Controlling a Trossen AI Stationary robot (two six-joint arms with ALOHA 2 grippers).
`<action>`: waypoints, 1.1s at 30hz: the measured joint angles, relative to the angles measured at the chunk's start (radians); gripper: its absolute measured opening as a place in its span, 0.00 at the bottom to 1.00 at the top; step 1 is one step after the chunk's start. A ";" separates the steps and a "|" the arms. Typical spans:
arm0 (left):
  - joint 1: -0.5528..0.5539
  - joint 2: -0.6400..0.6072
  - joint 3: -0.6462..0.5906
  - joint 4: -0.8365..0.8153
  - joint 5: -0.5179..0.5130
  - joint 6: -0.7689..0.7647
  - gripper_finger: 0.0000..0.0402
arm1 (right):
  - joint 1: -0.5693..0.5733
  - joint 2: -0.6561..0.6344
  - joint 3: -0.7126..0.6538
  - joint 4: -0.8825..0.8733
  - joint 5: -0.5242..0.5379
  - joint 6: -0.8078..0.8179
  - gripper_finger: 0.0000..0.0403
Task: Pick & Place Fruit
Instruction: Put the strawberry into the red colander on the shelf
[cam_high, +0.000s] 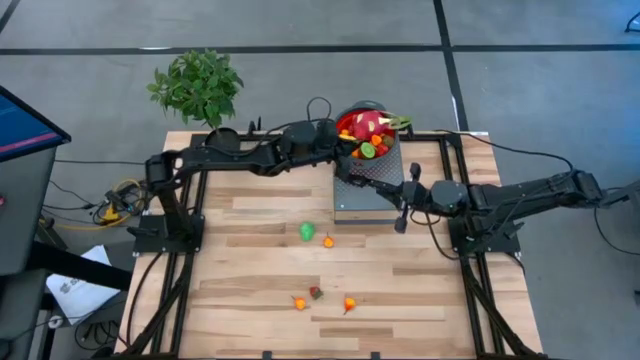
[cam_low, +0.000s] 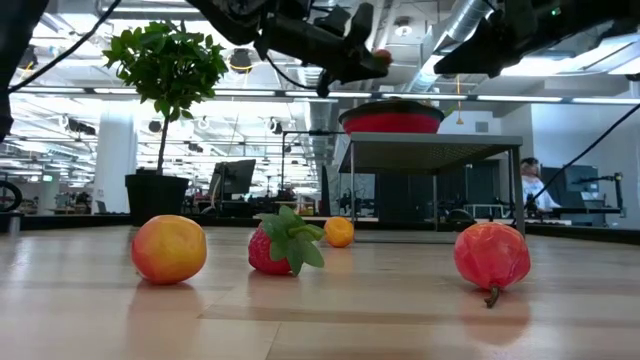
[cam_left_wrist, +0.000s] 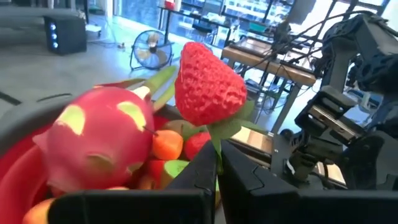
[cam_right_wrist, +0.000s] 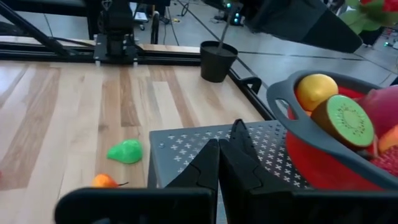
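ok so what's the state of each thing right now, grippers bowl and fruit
left gripper: shut on strawberry, above the bowl
strawberry: held by its green leaf, off the pile
right gripper: shut, empty, over the grey platform
bowl: on the platform, piled with fruit
dragon fruit: lying in the bowl
green fruit: loose on the table

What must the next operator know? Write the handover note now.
Left gripper: shut on a strawberry, pinched by its leaf above the red bowl.
Right gripper: shut, empty, over the grey stand.
Done: bowl on the stand holds the dragon fruit and many small fruits.
Left: release the strawberry; five fruits remain on the table: green fruit, orange fruit, front trio.
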 joint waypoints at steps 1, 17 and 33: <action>0.003 0.005 0.000 0.008 0.006 0.002 0.00 | -0.004 0.000 0.000 0.000 0.000 0.000 0.00; 0.056 0.009 0.000 0.032 0.011 -0.025 0.00 | -0.008 0.000 0.000 -0.001 0.000 0.000 0.00; 0.050 0.009 0.000 0.029 0.051 0.013 0.12 | -0.008 0.000 0.000 -0.003 -0.005 0.000 0.00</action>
